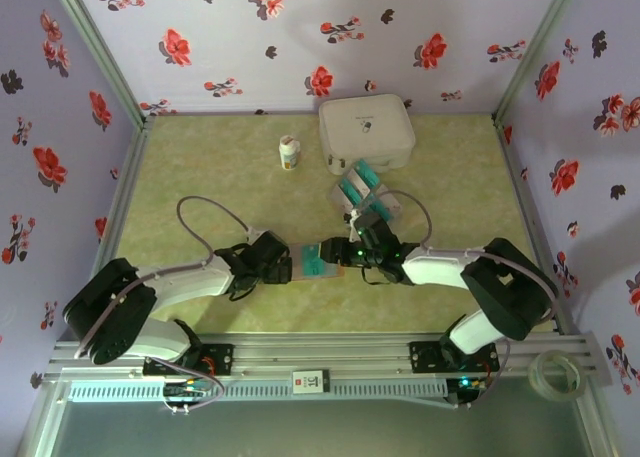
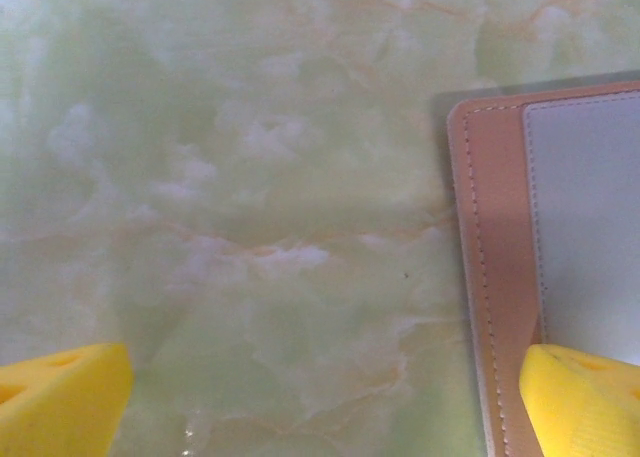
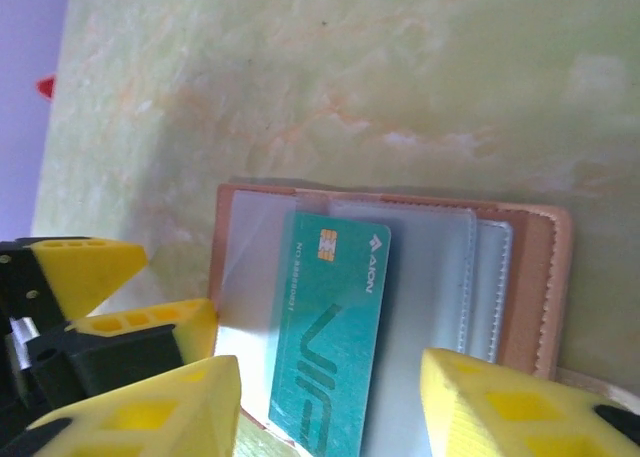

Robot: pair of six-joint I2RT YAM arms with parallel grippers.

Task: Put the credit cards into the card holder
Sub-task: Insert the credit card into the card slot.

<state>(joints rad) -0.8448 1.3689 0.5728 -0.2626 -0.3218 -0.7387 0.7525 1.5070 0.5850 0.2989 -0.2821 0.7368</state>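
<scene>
the card holder (image 1: pixel 325 269) lies open on the table (image 1: pixel 220 177) between your two grippers, with one credit card (image 3: pixel 330 337) resting on its clear pockets. your right gripper (image 3: pixel 330 407) stands partly open, a finger on either side of the card's near end with a gap on both sides, gripping nothing. the card's long axis runs away from that gripper, chip end farthest and slightly tilted. you cannot tell whether it is tucked under a sleeve. your left gripper (image 2: pixel 320 407) is wide open and empty, one fingertip (image 2: pixel 585 402) over the holder's edge. the other cards (image 1: pixel 360 189) lie just beyond the holder, near a white case (image 1: pixel 366 132) and a small bottle (image 1: pixel 289 154).
</scene>
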